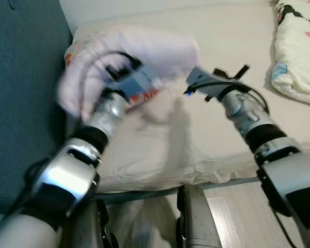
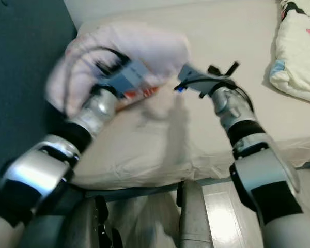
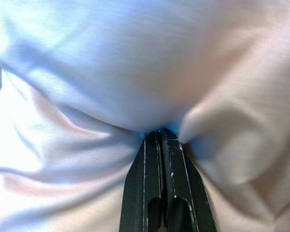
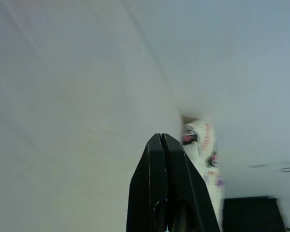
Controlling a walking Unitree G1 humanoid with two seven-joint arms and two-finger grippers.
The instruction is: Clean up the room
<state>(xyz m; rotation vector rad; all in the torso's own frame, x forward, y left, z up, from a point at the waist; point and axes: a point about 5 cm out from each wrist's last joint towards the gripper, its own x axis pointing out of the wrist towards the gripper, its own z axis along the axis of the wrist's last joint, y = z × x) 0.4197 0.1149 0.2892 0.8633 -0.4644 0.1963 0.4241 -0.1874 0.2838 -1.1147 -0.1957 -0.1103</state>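
While left gripper [image 3: 162,137] pinched the pillow [image 1: 144,49] at upper left of frame, right gripper [image 4: 162,140] was pressed together, empty. Thin fabric pinch could slip mid-swing, dropping it off the bed [image 1: 232,62].

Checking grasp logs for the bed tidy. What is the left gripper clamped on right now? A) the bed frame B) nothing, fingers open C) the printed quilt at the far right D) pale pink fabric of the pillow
D: in the left wrist view the left gripper has its fingers pressed together with pale pink pillow fabric bunched at the tips.
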